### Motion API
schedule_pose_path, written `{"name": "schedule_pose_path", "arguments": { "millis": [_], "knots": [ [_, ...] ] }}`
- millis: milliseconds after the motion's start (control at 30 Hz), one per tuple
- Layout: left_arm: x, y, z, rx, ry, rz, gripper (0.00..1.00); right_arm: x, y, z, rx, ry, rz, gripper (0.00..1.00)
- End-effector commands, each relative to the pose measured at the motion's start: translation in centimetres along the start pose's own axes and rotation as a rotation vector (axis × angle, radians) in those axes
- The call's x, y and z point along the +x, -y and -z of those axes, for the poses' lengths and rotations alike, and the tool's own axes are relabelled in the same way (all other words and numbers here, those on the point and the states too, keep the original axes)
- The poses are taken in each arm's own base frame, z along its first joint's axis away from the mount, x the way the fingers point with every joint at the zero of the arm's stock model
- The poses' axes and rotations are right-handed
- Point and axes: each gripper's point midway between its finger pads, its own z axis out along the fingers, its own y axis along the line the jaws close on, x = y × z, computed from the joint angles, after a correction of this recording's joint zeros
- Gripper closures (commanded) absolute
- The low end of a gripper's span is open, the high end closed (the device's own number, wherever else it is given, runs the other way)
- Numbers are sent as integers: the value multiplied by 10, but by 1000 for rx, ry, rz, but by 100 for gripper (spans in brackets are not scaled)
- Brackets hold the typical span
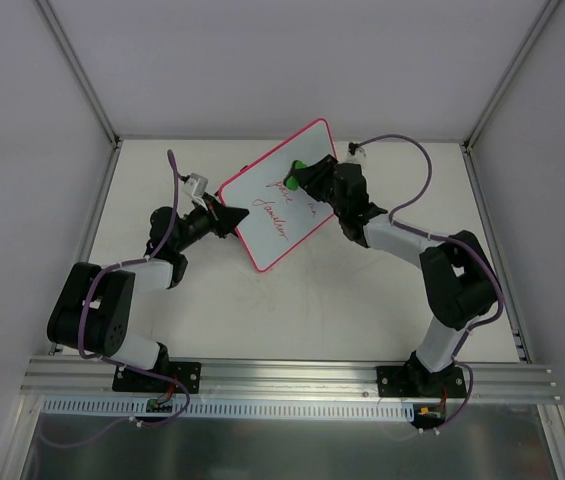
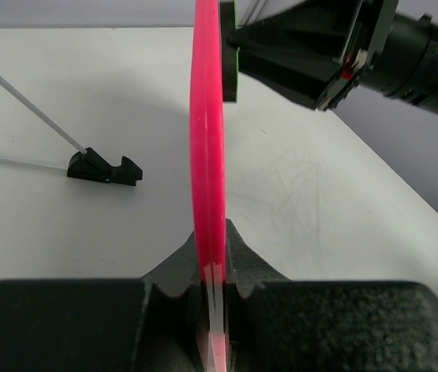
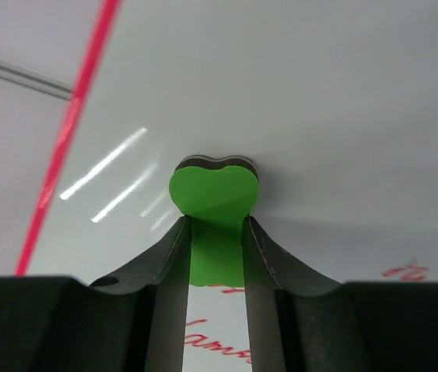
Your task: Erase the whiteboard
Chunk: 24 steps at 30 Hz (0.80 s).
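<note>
The whiteboard (image 1: 277,195), white with a pink-red rim and red handwriting, is held tilted above the table. My left gripper (image 1: 234,217) is shut on its left edge; in the left wrist view the rim (image 2: 207,139) runs edge-on up from between my jaws. My right gripper (image 1: 312,172) is shut on the green eraser (image 1: 302,165) and presses it against the board's face near the upper right. In the right wrist view the eraser (image 3: 213,205) sits between my fingers (image 3: 261,256), flat on the board (image 3: 319,101), with red writing (image 3: 219,345) below it.
A black stand with a thin rod (image 2: 104,167) is at the back of the board, above the white table (image 2: 63,108). Grey walls enclose the table on three sides (image 1: 282,60). A metal rail (image 1: 292,375) runs along the near edge.
</note>
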Motion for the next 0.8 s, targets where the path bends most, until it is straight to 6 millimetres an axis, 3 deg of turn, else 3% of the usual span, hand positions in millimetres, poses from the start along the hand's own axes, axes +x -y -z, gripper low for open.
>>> {"name": "schedule_pose_path", "arguments": {
  "millis": [0,33,167,367,533,667,767],
  "knots": [
    [-19,51,-1,211,22,-124,100,4,51,10,117,35,-39,100],
    [-20,51,-1,212,23,-125,100,14,77,17,163,20,-67,100],
    [-19,50,-1,213,16,-119,100,34,124,29,252,-12,-92,100],
    [-18,52,-1,218,14,-107,100,63,156,30,304,-80,-140,100],
    [-16,51,-1,213,14,-101,100,58,139,21,255,-80,-126,100],
    [-15,51,-1,217,13,-97,100,39,93,10,146,-55,-98,100],
    [-14,52,-2,218,12,-93,100,27,45,3,43,-37,-87,100]
  ]
}}
